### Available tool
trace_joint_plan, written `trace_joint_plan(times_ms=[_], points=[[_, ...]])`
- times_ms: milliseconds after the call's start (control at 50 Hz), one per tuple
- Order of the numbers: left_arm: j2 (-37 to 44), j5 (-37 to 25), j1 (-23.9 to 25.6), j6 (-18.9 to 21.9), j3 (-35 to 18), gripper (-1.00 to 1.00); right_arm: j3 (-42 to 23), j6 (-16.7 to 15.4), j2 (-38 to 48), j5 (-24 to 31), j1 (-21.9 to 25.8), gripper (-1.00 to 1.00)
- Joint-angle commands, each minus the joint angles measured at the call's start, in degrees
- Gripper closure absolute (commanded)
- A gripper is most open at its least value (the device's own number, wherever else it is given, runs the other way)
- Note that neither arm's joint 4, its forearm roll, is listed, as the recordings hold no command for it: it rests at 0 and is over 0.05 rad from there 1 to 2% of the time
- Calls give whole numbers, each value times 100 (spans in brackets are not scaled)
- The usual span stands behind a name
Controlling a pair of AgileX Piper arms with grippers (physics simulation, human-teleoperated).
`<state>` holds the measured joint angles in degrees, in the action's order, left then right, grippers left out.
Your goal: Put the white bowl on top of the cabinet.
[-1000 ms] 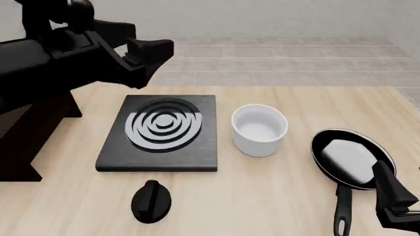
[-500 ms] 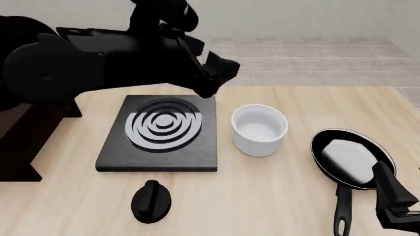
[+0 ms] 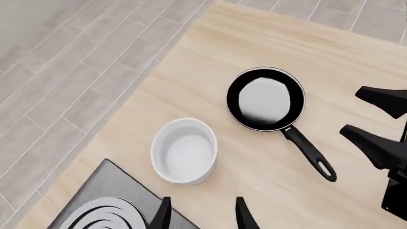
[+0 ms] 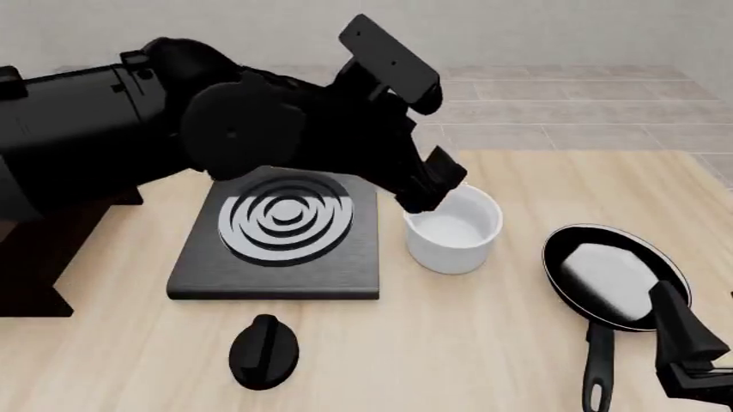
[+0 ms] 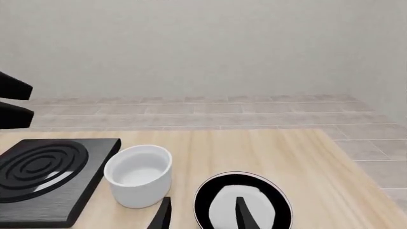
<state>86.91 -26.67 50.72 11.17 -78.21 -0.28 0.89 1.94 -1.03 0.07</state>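
Note:
The white bowl stands upright on the wooden table, just right of the stove plate; it also shows in the wrist views. My left gripper hangs open high above the table, short of the bowl, its fingertips apart with nothing between them. The dark cabinet stands at the far left, mostly hidden behind the left arm. At the front right corner, my right gripper is open beside the pan handle, its fingertips empty.
A black stove plate with concentric rings lies left of the bowl. A black knob sits in front of it. A black frying pan with a white patch lies right of the bowl, handle toward the front edge.
The left arm has swung right from behind the stove plate toward the bowl, still high above the table. The bowl and the right arm have not moved.

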Motion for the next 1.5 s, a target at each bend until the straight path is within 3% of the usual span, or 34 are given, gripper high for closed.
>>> trace_joint_plan(times_ms=[20,300,640,820,960,1500], points=[[557,-331,255,255,-338,-100,0,-26,-21,3,3,-100],[1029,-728,413,336,-571,-100,-12,-37,-96,82,5,-100],[1424,-1123,158,1283,-1037,-100,5,37,0,21,2,-100],[1706,-1113,45,1655,-915,-100,-26,-28,-137,143,8,-100],[1931,-1367,8,1597,-1302,-100,0,-36,-85,60,9,-100],[2433,-1544,66,1693,-1507,-100,0,6,-17,21,7,-100]])
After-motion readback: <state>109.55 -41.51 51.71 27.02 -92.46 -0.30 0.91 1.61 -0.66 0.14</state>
